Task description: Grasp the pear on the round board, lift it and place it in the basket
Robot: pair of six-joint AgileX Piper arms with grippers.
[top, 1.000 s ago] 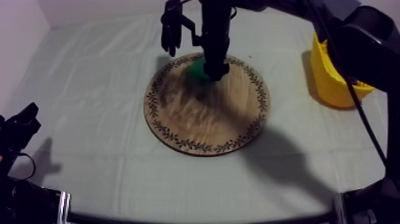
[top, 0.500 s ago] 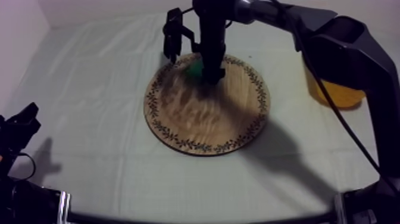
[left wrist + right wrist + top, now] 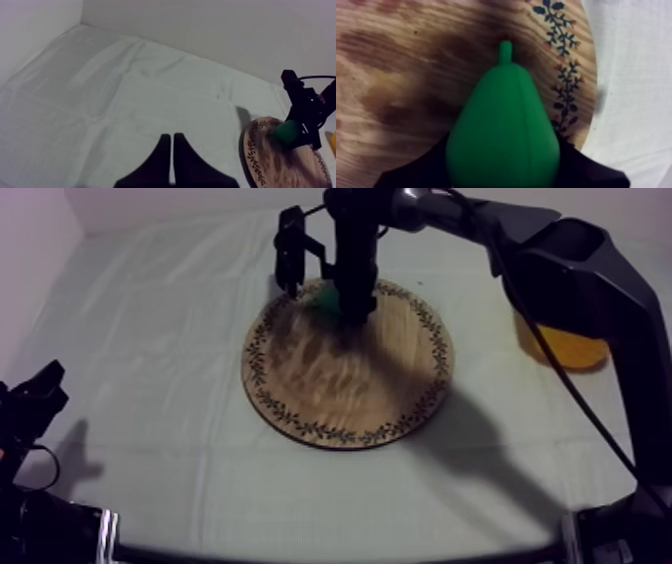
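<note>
So the biggest thing here is the table (image 3: 150, 338), covered in a grey-white cloth with soft fold creases all over it, backed by a plain pale wall (image 3: 200, 25) that wraps round the corner. No other furniture in the room that I can make out. Sitting mid-table is the round wooden board (image 3: 340, 393) with its leafy patterned rim. The yellow basket (image 3: 565, 348) is well off to the board's right, half hidden behind the right arm that reaches in over it. The right gripper (image 3: 355, 306) is down at the board's far edge, and from its own camera the black fingers (image 3: 428, 172) hug both flanks of the green pear (image 3: 503, 130), so I'd call it pinching the pear. The pear is at the far part of the board, just inside the rim pattern, stem pointing away from the gripper. I can't tell if it's clear of the wood yet. Looks to me like the grasp step, right before the lift. The next move calls for a straight pull up, then a swing right to get over the basket without the pear slipping, since it's smooth and tapered. The left gripper (image 3: 172, 152) sits parked at its own side, fingers pressed together on nothing.
</note>
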